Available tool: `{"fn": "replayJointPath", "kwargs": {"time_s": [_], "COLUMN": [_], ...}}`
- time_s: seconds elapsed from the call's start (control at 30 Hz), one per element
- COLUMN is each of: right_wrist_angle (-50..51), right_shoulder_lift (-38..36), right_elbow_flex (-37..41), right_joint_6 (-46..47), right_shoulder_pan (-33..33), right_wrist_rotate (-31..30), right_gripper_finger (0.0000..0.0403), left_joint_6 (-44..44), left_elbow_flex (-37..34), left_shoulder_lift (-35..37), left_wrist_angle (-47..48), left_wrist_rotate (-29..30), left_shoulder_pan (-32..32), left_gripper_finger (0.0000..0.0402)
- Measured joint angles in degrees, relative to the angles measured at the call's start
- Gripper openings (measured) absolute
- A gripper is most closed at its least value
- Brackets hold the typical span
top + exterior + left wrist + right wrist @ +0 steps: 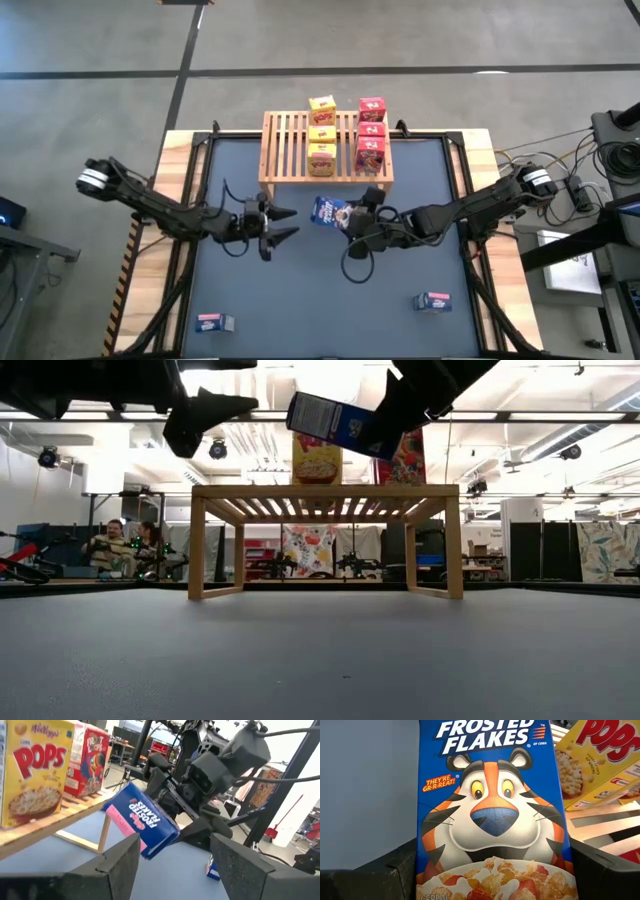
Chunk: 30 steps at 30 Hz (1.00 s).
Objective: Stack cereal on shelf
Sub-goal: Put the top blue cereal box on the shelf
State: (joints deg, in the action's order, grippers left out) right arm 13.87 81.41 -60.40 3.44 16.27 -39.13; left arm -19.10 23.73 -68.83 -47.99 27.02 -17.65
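Note:
The wooden slatted shelf [290, 150] stands at the table's far middle. On it stand three yellow cereal boxes [322, 133] in a row and three red ones [371, 130] beside them. A blue cereal box [328, 210] hangs in the air just near of the shelf, with my right gripper [358, 212] shut on it. In the low view the blue box [335, 422] is tilted, higher than the shelf top [325, 491]. My left gripper [285, 222] stands open left of the box, pointing at it, with nothing between its fingers [120, 865]. My right gripper pinches the blue box between its two fingers [395, 870], one on each narrow long side [422, 870], near the end with the printed bowl. The fingers come from the table's right, slanting a little downward. The box is lifted clear and tilted, its printed front toward the wrist.
Two more small boxes lie on the dark mat near the front edge, one at the left [215, 322] and one at the right [433, 301]. The shelf's left part is bare slats. People sit in the room beyond the table [125, 545].

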Motion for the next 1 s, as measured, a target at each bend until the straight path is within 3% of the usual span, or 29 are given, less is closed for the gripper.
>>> {"fn": "replayJointPath", "kwargs": {"time_s": [0.23,0.53,1.0], "right_wrist_angle": [-0.7,-0.8,-0.9], "right_shoulder_lift": [-0.2,-1.1,-3.3], "right_elbow_flex": [0.0,0.0,0.0], "right_joint_6": [-0.4,-0.5,-0.4], "right_shoulder_pan": [0.0,0.0,0.0], "right_wrist_rotate": [0.0,-0.1,-0.1], "right_gripper_finger": [0.0325,0.0325,0.0325], "left_joint_6": [-0.5,-1.7,-4.5], "left_elbow_flex": [0.0,2.0,2.8], "left_shoulder_lift": [-3.8,-5.4,-5.3], "left_wrist_angle": [-2.7,-4.8,-4.4], "left_wrist_rotate": [5.2,5.5,5.1], "left_shoulder_pan": [0.0,0.0,-0.1], "left_gripper_finger": [0.0274,0.0326,0.0336]}}
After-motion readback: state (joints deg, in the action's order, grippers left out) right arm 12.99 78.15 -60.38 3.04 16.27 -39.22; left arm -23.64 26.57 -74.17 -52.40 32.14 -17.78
